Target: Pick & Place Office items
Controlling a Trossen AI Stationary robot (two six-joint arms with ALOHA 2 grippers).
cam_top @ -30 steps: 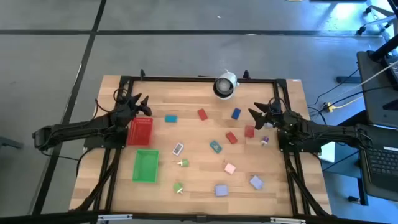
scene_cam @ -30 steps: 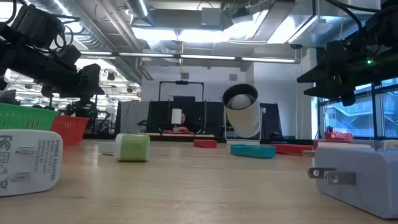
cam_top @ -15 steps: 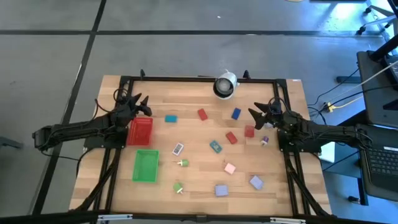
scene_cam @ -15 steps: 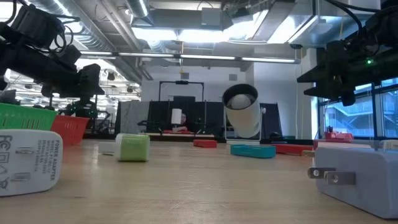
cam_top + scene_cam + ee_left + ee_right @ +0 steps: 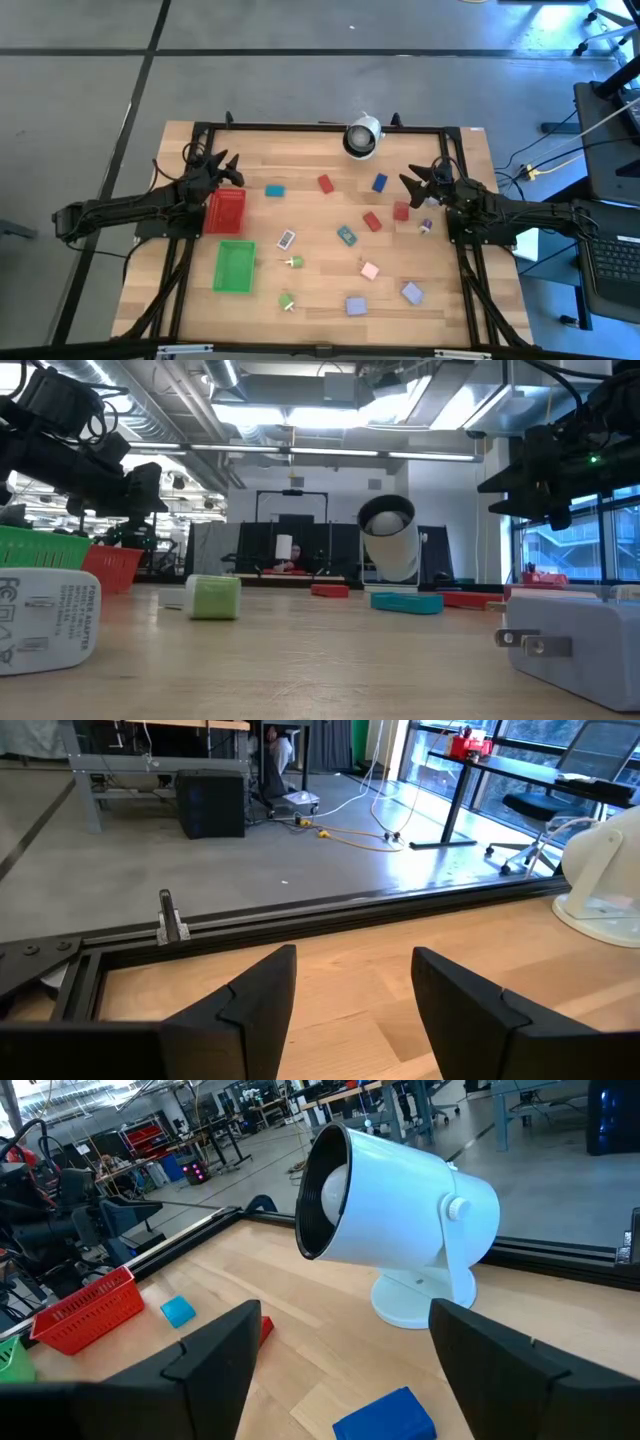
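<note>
Nothing had changed over the last second: both arms hung motionless, so no pick was under way. The left claw (image 5: pixel 228 164) stood released and empty above the red tray (image 5: pixel 226 210), the right claw (image 5: pixel 415 187) likewise beside a red block (image 5: pixel 401 211). About fourteen items lay scattered on the table (image 5: pixel 320 305); two trays stood empty.

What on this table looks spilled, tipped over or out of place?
Nothing is damaged. The small coloured office pieces lie loose across the wooden table, while the red mesh tray and green mesh tray show no pieces inside.
</note>
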